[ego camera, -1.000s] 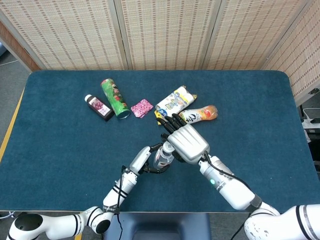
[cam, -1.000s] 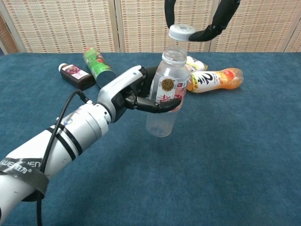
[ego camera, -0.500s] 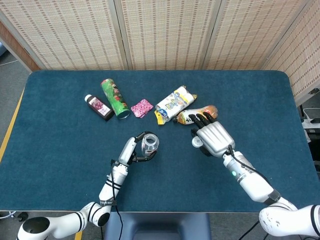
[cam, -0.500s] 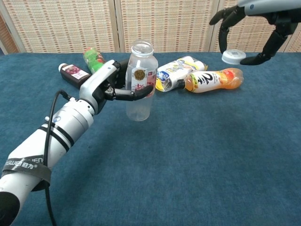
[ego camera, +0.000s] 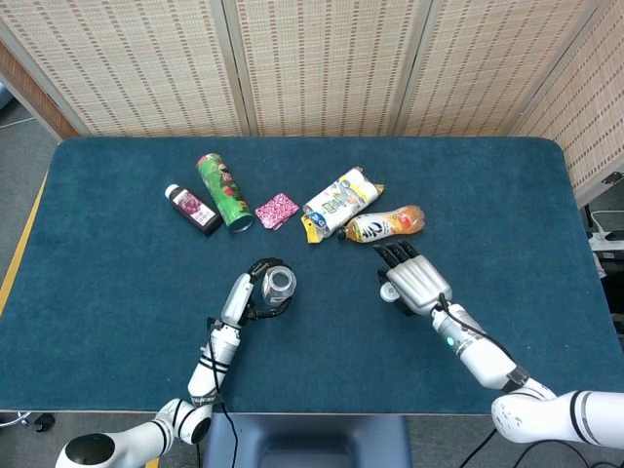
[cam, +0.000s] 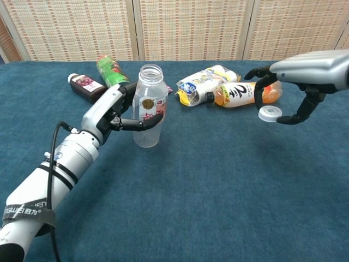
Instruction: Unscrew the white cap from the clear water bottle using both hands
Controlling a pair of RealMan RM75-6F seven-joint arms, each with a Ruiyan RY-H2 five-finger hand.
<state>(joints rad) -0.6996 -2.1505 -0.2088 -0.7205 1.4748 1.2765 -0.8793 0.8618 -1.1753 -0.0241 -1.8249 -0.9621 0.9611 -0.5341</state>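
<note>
Cap's off: left robot hand [cam: 117, 109] grips open clear water bottle [cam: 148, 106] upright above tabletop [cam: 218, 180], right robot hand [cam: 305, 82] pinches white cap [cam: 270, 113] w/ fingertips, next prob. set cap down.

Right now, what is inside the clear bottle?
The clear bottle gripped by the left hand looks empty through its walls. Its label and the fingers hide part of the inside.
</note>
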